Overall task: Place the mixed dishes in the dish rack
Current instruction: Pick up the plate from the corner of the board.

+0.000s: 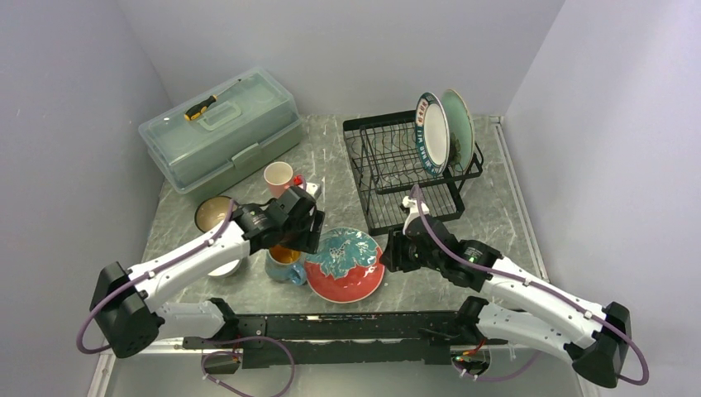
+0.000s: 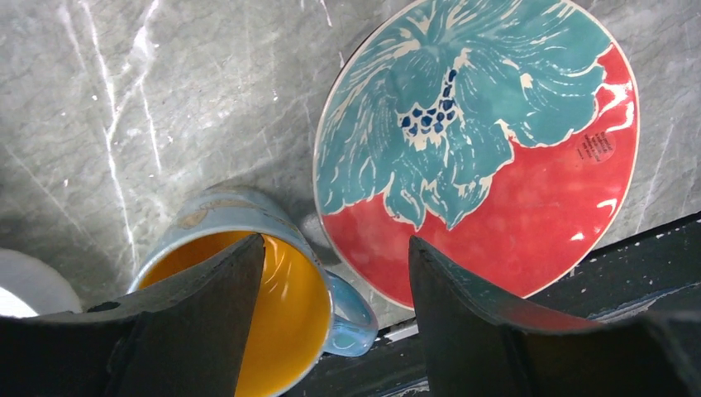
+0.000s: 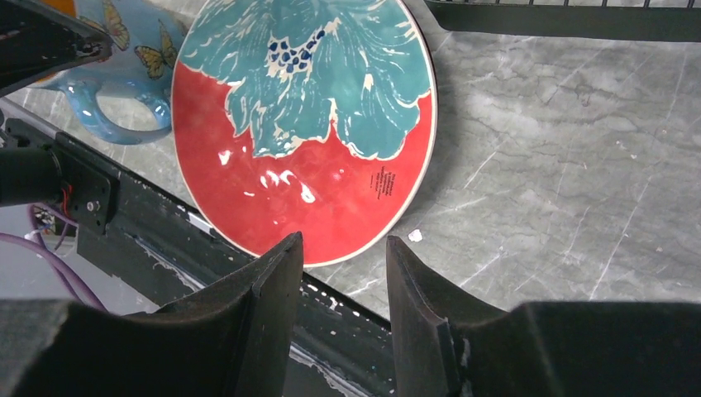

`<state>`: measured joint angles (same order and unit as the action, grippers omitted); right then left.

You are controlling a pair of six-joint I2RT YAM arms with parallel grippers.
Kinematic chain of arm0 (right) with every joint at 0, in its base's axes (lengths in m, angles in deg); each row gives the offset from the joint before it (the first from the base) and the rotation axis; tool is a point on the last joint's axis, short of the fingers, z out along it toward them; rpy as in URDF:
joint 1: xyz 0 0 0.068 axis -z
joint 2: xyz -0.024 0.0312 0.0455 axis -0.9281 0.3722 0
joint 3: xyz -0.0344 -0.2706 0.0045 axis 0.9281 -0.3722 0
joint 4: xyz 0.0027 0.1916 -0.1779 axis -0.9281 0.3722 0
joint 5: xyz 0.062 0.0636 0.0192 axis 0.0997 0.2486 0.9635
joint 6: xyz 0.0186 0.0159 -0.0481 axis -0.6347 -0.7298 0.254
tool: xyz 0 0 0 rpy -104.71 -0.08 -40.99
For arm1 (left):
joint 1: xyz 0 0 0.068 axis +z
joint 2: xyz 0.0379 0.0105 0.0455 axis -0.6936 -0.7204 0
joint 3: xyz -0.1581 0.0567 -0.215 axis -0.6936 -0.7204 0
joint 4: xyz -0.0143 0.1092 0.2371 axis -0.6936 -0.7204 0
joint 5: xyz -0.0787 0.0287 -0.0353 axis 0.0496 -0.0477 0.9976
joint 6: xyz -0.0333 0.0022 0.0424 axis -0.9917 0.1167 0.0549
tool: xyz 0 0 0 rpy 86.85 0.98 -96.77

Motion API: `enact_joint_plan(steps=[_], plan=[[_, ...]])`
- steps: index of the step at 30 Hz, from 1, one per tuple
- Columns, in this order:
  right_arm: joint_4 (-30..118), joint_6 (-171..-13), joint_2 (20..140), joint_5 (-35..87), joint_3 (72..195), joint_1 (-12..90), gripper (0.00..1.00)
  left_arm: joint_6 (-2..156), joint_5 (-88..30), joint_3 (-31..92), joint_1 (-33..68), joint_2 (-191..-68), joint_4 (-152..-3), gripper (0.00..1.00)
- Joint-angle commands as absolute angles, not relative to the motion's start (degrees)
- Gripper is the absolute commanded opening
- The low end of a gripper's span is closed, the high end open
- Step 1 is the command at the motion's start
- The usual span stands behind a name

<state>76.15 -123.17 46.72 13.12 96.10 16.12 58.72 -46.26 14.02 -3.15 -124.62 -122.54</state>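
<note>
Left wrist view: left fingers [image 2: 211, 318] apart, straddling the wall of the blue mug [image 2: 285, 327], one tip inside, likely for a rim grip. Right fingers [image 3: 264, 318] apart, empty, above the right edge of the patterned plate [image 3: 306, 190]. Both dishes on counter [image 2: 165, 99], short of the rack [image 1: 388, 169].

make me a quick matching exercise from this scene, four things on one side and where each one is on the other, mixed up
1 screwdriver
2 patterned plate
3 white dark-rimmed plate
4 blue mug

A upright in the dish rack
B on the green box lid
C under the left gripper
D lying flat on the table

Pairs: 1-B, 2-D, 3-A, 4-C
</note>
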Motion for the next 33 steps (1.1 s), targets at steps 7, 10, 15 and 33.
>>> enact_joint_plan(steps=[7, 10, 15, 33], plan=[[73.7, -123.1, 49.0, 13.2, 99.2, 14.9, 0.44, 57.0, -49.0, 13.0, -3.0, -120.8, -124.3, 0.7], [73.6, -123.2, 49.2, 13.0, 99.2, 14.6, 0.44, 56.6, -49.3, 12.7, -3.0, -120.2, -125.1, 0.71], [73.0, -123.7, 49.3, 12.8, 98.6, 14.1, 0.44, 55.0, -50.9, 12.7, -3.0, -118.8, -127.5, 0.72], [74.0, -123.6, 47.9, 11.3, 98.5, 13.1, 0.44, 55.3, -41.3, 19.1, -3.0, -113.5, -127.1, 0.77]])
